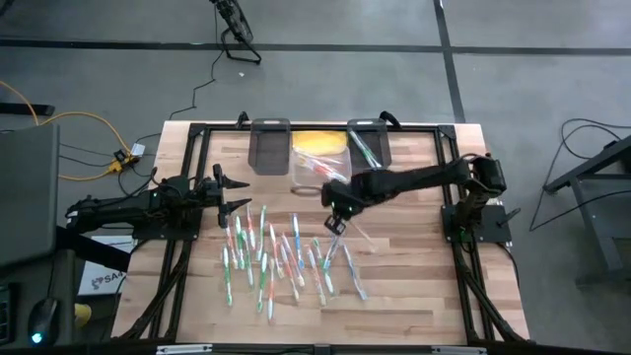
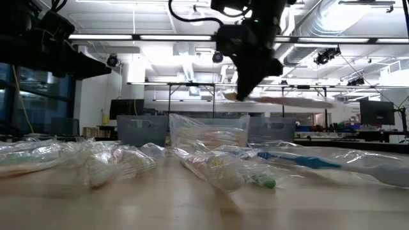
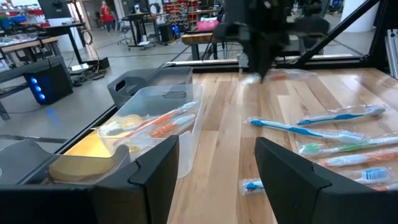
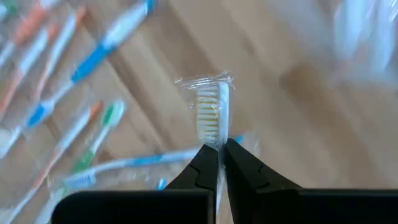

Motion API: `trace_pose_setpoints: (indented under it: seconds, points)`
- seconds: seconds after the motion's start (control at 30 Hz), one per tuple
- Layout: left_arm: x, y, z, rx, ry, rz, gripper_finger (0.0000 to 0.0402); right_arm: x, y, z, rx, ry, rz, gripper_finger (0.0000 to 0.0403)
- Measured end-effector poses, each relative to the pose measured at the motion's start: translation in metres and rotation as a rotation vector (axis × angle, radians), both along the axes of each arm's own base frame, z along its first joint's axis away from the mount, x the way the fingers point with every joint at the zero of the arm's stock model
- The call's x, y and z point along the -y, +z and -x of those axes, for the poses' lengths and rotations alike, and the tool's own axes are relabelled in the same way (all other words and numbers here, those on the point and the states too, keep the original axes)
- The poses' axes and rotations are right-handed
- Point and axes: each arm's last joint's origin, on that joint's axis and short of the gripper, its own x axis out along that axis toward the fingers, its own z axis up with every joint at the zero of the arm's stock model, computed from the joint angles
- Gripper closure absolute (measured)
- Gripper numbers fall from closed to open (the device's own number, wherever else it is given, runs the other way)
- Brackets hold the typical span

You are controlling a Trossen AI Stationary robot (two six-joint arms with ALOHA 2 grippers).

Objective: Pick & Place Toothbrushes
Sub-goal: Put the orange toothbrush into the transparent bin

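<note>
Several toothbrushes in clear wrappers, with green, blue, orange and white handles, lie flat and scattered on the wooden table in front of the bins. My right gripper hangs above the table between the pile and the bins, shut on one wrapped toothbrush. That toothbrush's white bristle head pokes out past the fingertips. My left gripper waits open at the table's left side, level, touching nothing. My right gripper pinches the wrapped toothbrush just behind its bristle head between the two fingertips, through the clear wrapper. The fingers come from above, slanting steeply down. The toothbrush is lifted clear of the table, and its handle sticks out about level to one side.
At the table's far edge a clear bin stands between two dark bins. The clear bin holds orange-handled toothbrushes and something yellow. Bare wood shows at the table's right and near sides.
</note>
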Motion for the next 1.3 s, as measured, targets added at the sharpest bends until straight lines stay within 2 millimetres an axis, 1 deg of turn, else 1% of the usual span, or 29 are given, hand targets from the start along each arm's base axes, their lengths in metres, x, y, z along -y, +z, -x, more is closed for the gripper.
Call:
trace_pose_setpoints:
  seconds: [0.17,0.37,0.53,0.63,0.77,0.93,1.07,1.3]
  points:
    - [0.000,0.000,0.000,0.000,0.000,0.000,0.0196,0.033,0.022,-0.009,0.048,0.071,0.115,0.0397]
    - [0.000,0.000,0.000,0.000,0.000,0.000,0.0196,0.076,0.047,-0.029,0.133,0.175,0.250,0.0397]
    - [0.000,0.000,0.000,0.000,0.001,0.000,0.0196,0.110,0.057,-0.051,0.197,0.228,0.357,0.0397]
    - [0.000,0.000,0.000,0.000,0.001,0.000,0.0196,0.124,0.054,-0.063,0.198,0.261,0.401,0.0397]
    - [0.000,0.000,0.000,0.000,0.001,0.000,0.0196,0.143,0.042,-0.073,0.187,0.282,0.393,0.0397]
    - [0.000,0.000,0.000,0.000,0.000,0.000,0.0196,0.161,0.023,-0.078,0.161,0.290,0.356,0.0397]
    - [0.000,0.000,0.000,0.000,0.001,0.000,0.0196,0.169,0.008,-0.077,0.121,0.297,0.304,0.0394]
    - [0.000,0.000,0.000,0.000,0.000,0.000,0.0196,0.175,-0.005,-0.075,0.084,0.315,0.252,0.0390]
